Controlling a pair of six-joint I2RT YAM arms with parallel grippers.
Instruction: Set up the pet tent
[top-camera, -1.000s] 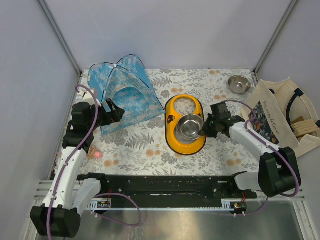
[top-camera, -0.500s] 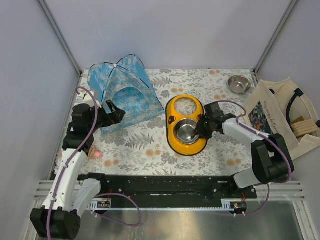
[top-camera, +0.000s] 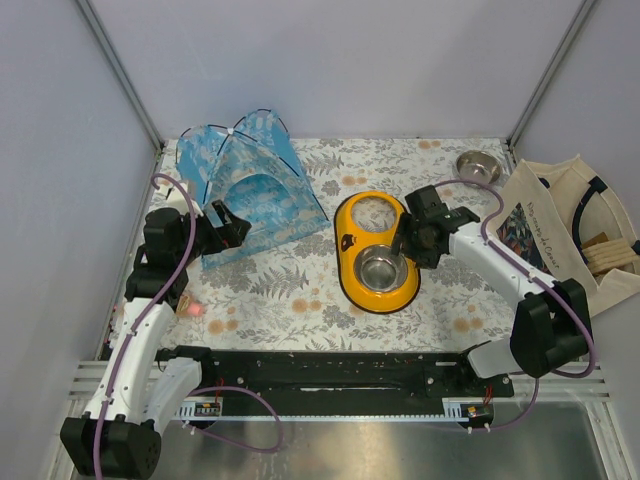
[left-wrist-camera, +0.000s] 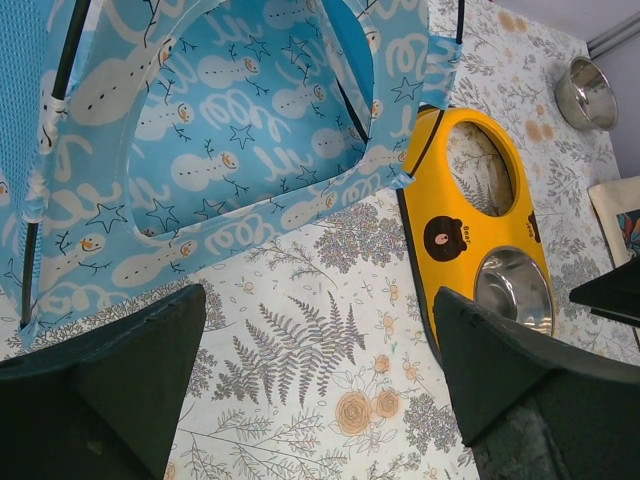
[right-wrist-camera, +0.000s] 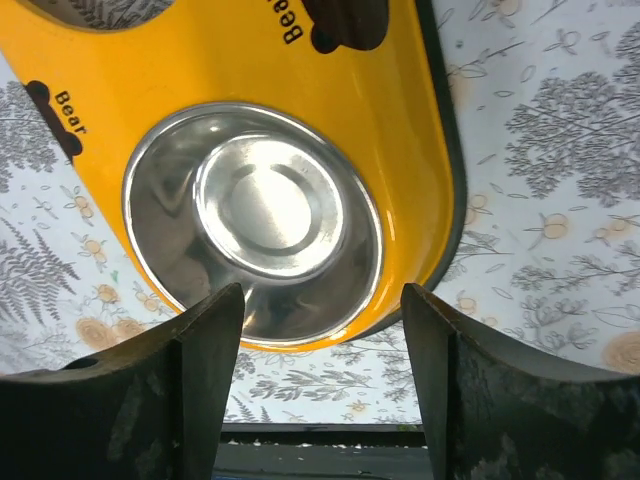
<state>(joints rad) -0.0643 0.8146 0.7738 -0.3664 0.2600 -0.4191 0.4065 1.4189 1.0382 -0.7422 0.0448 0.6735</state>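
Note:
The pet tent stands upright at the far left of the table, light blue with white snowmen, black poles crossing at its top, its arched doorway facing the near side. The left wrist view shows the tent just beyond my fingers. My left gripper is open and empty, at the tent's near left corner without touching it. My right gripper is open and empty above the yellow feeder, over the steel bowl seated in its near hole.
The feeder lies right of the tent on a floral cloth. A second steel bowl sits at the far right. A canvas tote bag fills the right edge. A small pink object lies near my left arm.
My right gripper has opened and let go of the steel bowl, which now rests in the feeder's near hole, and it has risen slightly above it. The left arm is still.

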